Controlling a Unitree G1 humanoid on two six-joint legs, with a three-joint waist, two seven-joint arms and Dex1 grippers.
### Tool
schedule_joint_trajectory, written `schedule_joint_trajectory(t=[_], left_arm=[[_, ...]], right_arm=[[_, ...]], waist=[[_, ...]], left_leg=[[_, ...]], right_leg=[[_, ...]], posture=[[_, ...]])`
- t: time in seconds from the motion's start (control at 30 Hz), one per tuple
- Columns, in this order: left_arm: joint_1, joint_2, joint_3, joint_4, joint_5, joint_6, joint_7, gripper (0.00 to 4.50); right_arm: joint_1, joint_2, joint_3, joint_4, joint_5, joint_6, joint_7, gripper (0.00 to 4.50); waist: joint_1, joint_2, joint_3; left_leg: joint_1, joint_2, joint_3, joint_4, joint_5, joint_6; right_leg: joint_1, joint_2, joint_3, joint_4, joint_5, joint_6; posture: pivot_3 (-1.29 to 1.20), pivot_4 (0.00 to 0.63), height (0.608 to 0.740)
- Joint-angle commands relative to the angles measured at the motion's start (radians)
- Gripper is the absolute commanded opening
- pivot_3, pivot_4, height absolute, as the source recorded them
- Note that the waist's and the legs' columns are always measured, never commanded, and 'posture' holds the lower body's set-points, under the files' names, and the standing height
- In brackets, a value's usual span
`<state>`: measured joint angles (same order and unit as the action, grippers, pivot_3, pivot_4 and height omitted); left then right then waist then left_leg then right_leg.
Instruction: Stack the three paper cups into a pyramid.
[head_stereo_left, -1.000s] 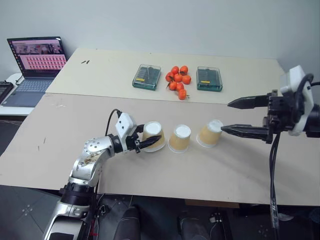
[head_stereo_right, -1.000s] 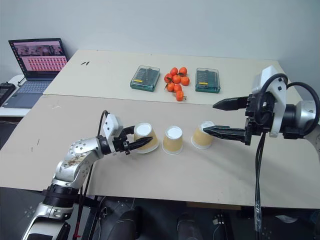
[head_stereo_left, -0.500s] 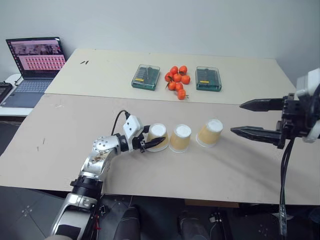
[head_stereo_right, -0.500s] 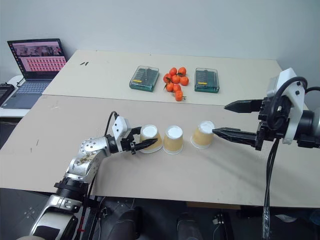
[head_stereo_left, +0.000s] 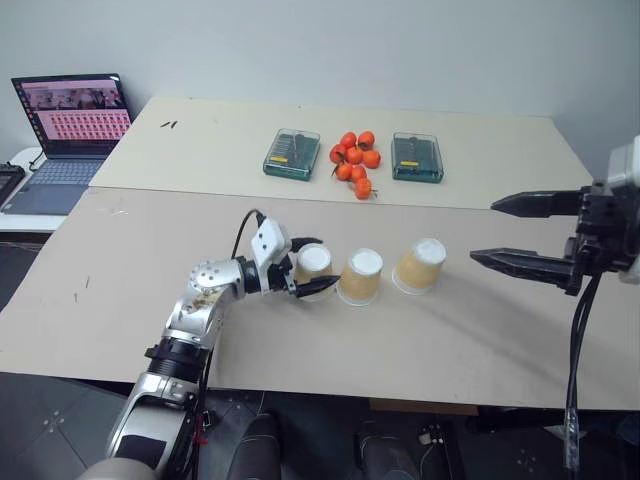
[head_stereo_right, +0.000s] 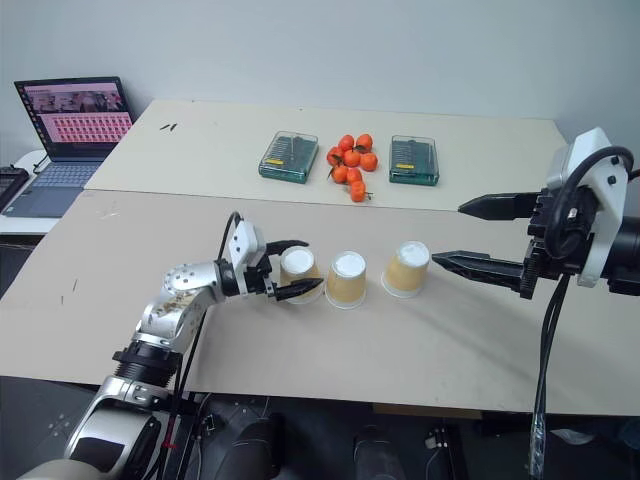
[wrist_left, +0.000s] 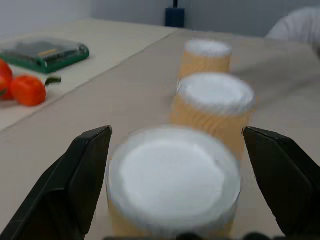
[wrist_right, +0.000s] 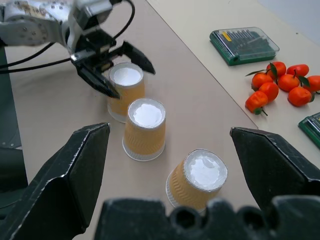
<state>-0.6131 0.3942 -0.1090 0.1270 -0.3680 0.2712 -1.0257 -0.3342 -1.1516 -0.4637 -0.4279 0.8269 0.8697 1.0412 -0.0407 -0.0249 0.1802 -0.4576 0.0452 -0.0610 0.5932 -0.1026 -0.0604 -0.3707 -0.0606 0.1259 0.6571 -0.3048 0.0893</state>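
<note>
Plainly unlabelled, three paper cups (head_stereo_right: 347, 278) sit between released left claw (head_stereo_right: 295, 268) and right claw (head_stereo_right: 465, 233).

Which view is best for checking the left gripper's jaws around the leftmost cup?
The right wrist view: the left gripper stands open, its fingers either side of the leftmost cup. The left wrist view shows that cup close up between the fingers. The eye views show both smaller, side-on.
</note>
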Motion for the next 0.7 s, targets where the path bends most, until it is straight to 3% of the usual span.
schedule_joint_trajectory(t=[0.03, 0.2, 0.33, 0.47, 0.57, 0.7], left_arm=[[-0.103, 0.069, 0.07, -0.203, -0.134, 0.211, 0.011, 4.46], [-0.191, 0.155, 0.144, -0.32, -0.245, 0.413, 0.061, 4.46], [-0.172, 0.311, 0.207, -0.422, -0.333, 0.561, 0.036, 4.46], [-0.063, 0.548, 0.278, -0.503, -0.412, 0.67, -0.073, 4.46], [-0.03, 0.581, 0.331, -0.543, -0.471, 0.693, -0.051, 4.46], [-0.009, 0.583, 0.371, -0.578, -0.533, 0.704, -0.039, 4.46]], right_arm=[[-0.013, 0.0, -0.001, 0.007, -0.001, -0.032, 0.0, 4.5], [-0.031, 0.026, 0.052, 0.052, -0.025, -0.066, -0.006, 4.5], [0.042, 0.048, 0.048, 0.117, -0.071, -0.132, 0.043, 4.5], [0.099, 0.087, 0.07, 0.235, -0.149, -0.248, 0.078, 4.5], [0.056, 0.15, 0.158, 0.407, -0.307, -0.471, 0.064, 4.5], [-0.003, 0.212, 0.225, 0.528, -0.352, -0.57, 0.117, 4.5]], waist=[[-0.001, 0.0, 0.0], [-0.006, 0.0, 0.0], [-0.008, 0.0, 0.0], [-0.014, 0.0, 0.0], [-0.008, 0.0, 0.0], [-0.005, 0.0, 0.001]], left_leg=[[0.0, 0.0, 0.0, 0.0, 0.0, 0.0], [0.0, 0.0, 0.0, 0.0, 0.0, 0.0], [0.0, 0.0, 0.0, 0.0, 0.0, 0.0], [0.0, 0.001, 0.001, -0.002, 0.0, 0.0], [0.001, 0.001, 0.0, 0.0, 0.0, 0.0], [0.001, 0.002, 0.003, 0.001, 0.0, 0.0]], right_leg=[[0.0, 0.0, 0.0, 0.0, 0.0, 0.0], [0.0, 0.0, 0.0, 0.0, -0.001, 0.001], [0.0, 0.0, 0.0, 0.0, -0.001, 0.001], [0.0, 0.0, 0.0, -0.001, -0.002, 0.0], [0.0, 0.0, -0.001, 0.0, -0.002, -0.001], [0.001, 0.0, -0.001, 0.0, -0.005, 0.003]], posture=[[0.0, 0.15, 0.732], [0.0, 0.15, 0.732], [0.0, 0.15, 0.732], [0.0, 0.15, 0.732], [0.0, 0.15, 0.732], [0.0, 0.15, 0.732]])
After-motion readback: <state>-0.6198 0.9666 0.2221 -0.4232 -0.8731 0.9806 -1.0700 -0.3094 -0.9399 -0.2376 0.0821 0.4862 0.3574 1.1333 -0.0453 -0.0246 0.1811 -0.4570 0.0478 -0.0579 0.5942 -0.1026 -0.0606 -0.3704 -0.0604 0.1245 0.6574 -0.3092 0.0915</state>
